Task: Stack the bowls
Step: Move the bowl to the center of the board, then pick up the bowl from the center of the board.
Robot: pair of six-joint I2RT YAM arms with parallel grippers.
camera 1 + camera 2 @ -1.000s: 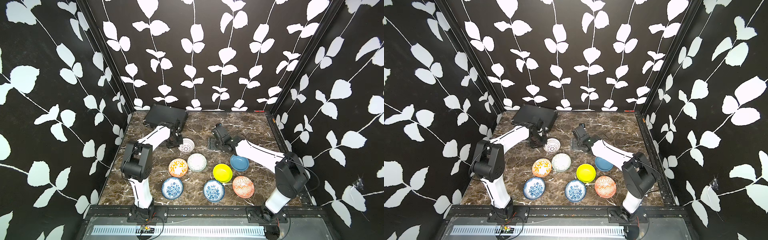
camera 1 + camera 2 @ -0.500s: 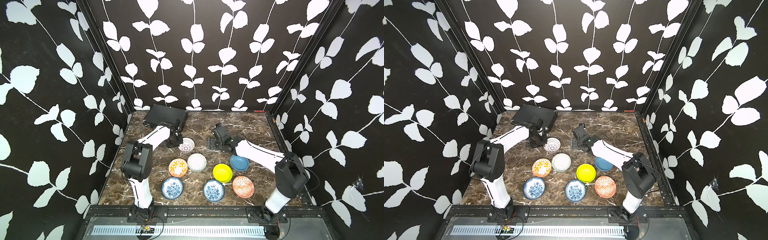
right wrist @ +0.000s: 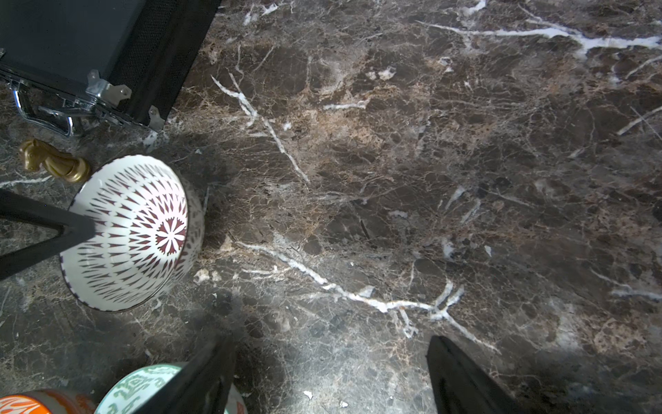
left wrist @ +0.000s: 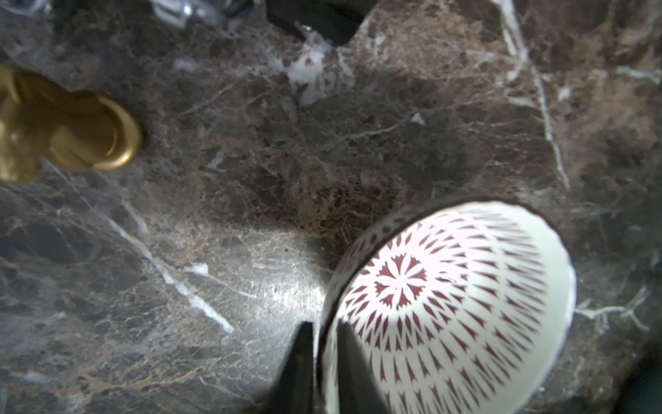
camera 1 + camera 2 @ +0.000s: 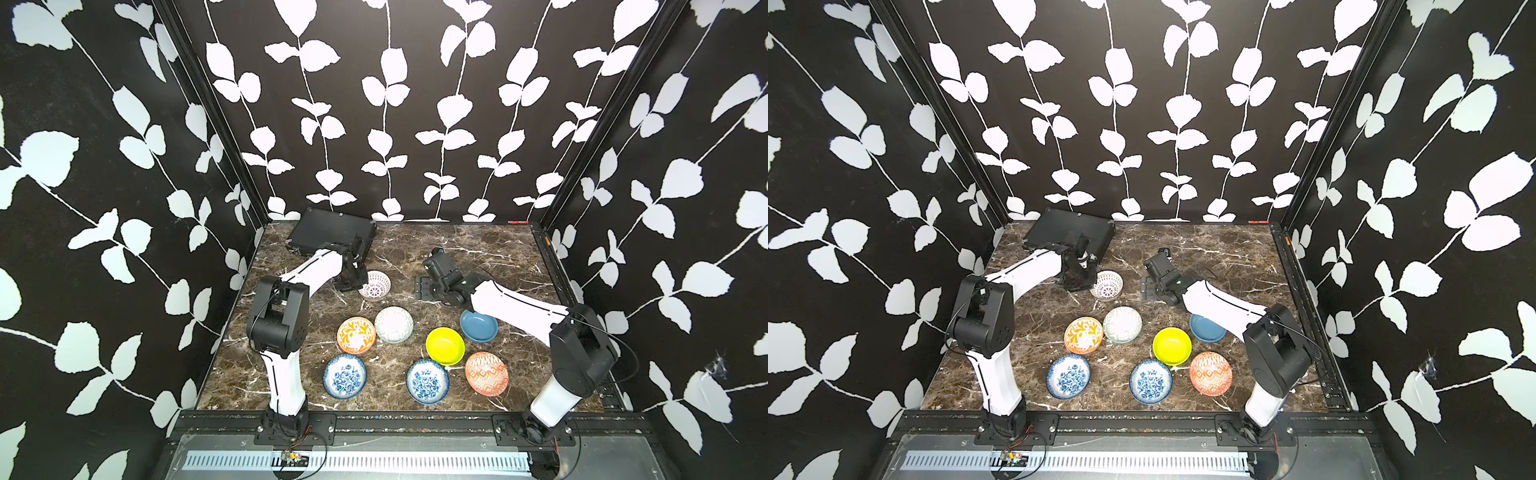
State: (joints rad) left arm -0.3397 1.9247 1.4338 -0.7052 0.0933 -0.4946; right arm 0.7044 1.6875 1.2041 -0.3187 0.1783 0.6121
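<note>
So, the left gripper [image 4: 324, 324] has its fingers [image 4: 297, 362] straddling the rim of the red-patterned bowl [image 5: 375, 284], one inside, one outside, close together. Can't tell if they're actually squeezing. That bowl sits on the marble surface [image 5: 478, 249] near the black case [image 5: 330, 235]. The right gripper [image 3: 329, 372] hangs over bare marble, fingers spread wide. Nearer the front, none stacked: orange-floral bowl [image 5: 356, 335], green-patterned bowl [image 5: 394, 324], yellow bowl [image 5: 445, 345], blue bowl [image 5: 478, 326], orange-lattice bowl [image 5: 486, 373], a blue-floral bowl [image 5: 345, 376] and its twin [image 5: 427, 381].

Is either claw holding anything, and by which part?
Left gripper straddles the rim of the red-patterned bowl; whether it grips cannot be told. Right gripper holds nothing.
</note>
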